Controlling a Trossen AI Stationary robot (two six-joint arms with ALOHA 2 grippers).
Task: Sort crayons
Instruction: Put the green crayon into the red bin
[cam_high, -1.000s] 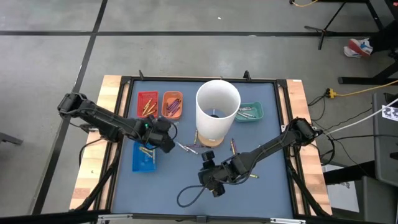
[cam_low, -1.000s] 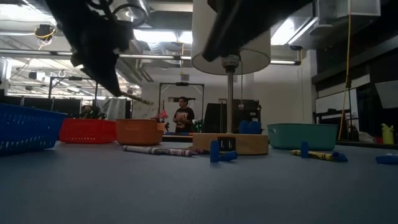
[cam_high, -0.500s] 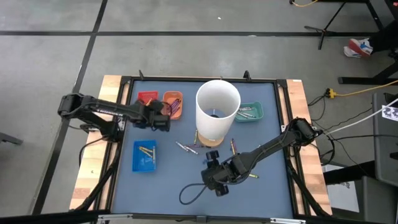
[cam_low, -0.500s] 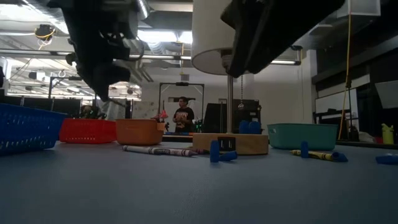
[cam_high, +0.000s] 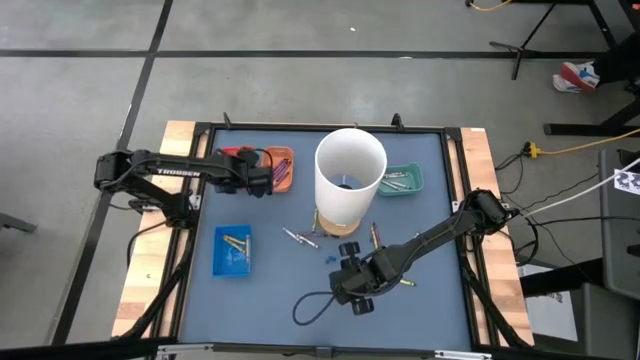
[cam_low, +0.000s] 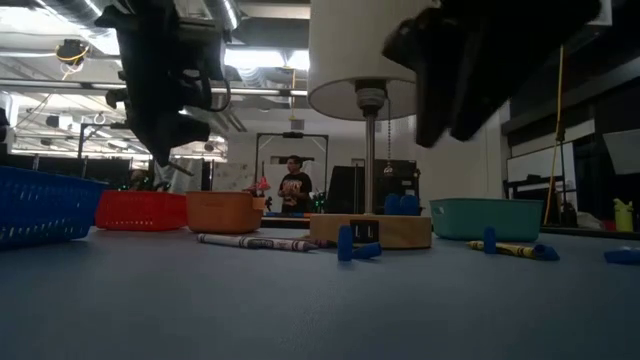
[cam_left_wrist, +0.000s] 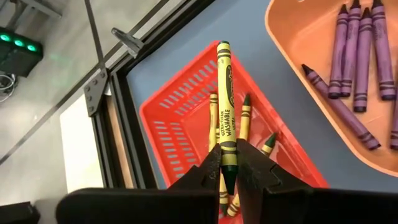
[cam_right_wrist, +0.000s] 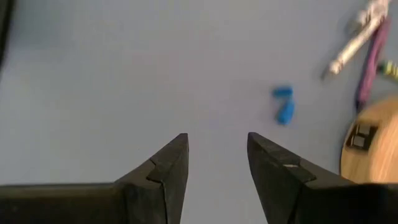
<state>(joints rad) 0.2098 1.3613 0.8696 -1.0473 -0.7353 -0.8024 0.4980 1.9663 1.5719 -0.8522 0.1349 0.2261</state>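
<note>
The left gripper (cam_left_wrist: 228, 173) is pinching a yellow crayon (cam_left_wrist: 226, 106) by its lower end, long axis pointing straight away over the red basket (cam_left_wrist: 171, 118) at frame centre. Lower right in the high view, the right gripper (cam_high: 357, 285) is hanging wide, empty.

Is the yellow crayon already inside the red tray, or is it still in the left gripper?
Still gripped: the left gripper pinches the yellow crayon above the red tray.

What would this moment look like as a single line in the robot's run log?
left gripper: shut on yellow crayon, above red tray | right gripper: open, empty, over blue mat | purple crayons: in orange tray
</note>
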